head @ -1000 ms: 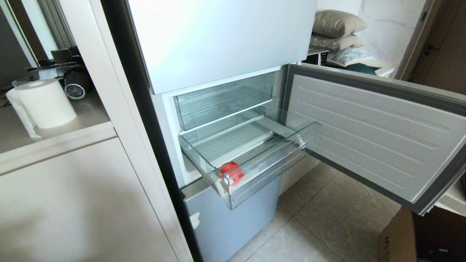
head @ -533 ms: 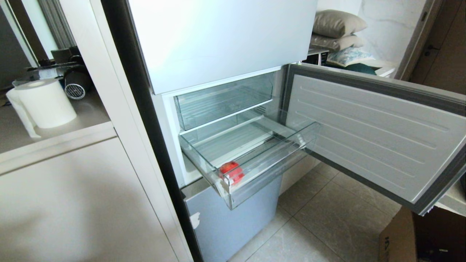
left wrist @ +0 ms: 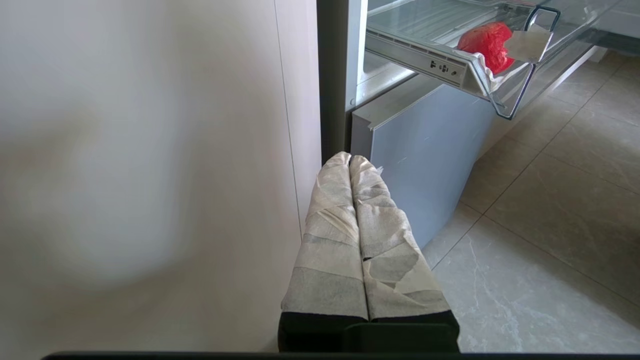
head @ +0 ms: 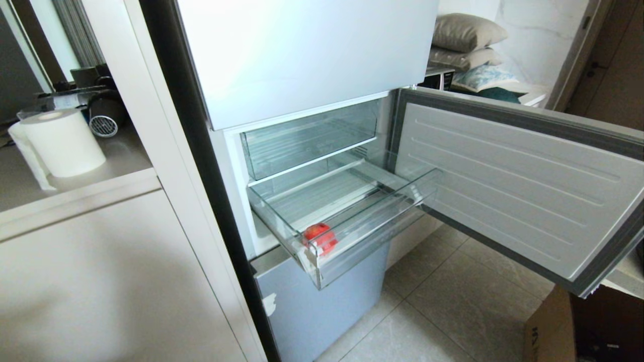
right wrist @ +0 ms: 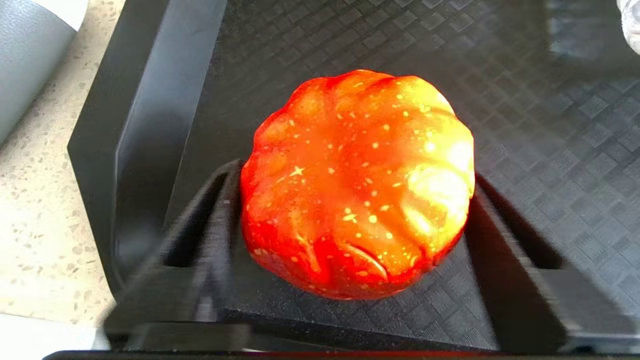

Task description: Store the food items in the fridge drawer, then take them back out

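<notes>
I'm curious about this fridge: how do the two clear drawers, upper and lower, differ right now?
The fridge drawer is pulled out; the upper bin sits pushed in. The fridge drawer holds a red fruit in a front corner; the upper bin shows nothing inside. White tape marks the fridge drawer's corner, not the upper bin. Both are clear plastic.

The pulled-out fridge drawer (head: 382, 198) is holding a red fruit (head: 320, 237) in its front corner. A ribbed orange-red fruit (right wrist: 357, 182) is sitting on a black textured tray (right wrist: 550, 150).
</notes>
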